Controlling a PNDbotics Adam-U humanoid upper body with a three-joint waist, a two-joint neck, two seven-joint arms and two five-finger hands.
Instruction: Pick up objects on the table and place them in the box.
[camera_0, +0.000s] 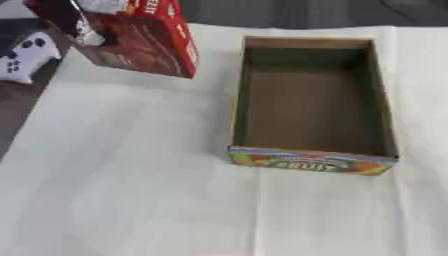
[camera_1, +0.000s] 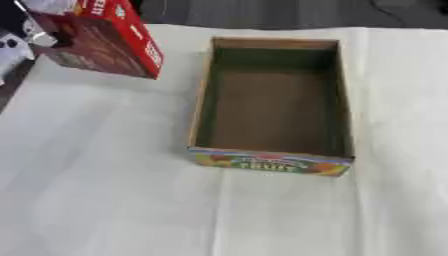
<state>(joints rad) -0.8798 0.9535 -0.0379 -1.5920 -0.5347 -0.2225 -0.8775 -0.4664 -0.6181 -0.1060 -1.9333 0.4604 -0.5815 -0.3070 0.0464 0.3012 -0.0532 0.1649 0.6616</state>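
Up in the far left corner, the left robot hand (camera_0: 83, 25) grips a red carton (camera_0: 144, 42), its fingers curled around the top of it, and the carton hangs tilted above the white-covered worktop (camera_0: 131, 190). Just to its right sits the open cardboard box (camera_0: 311, 102), brown inside, a colourful fruit print on its near wall. The carton is outside the box, near its far left corner. A white game controller (camera_0: 24, 56) lies at the left edge.
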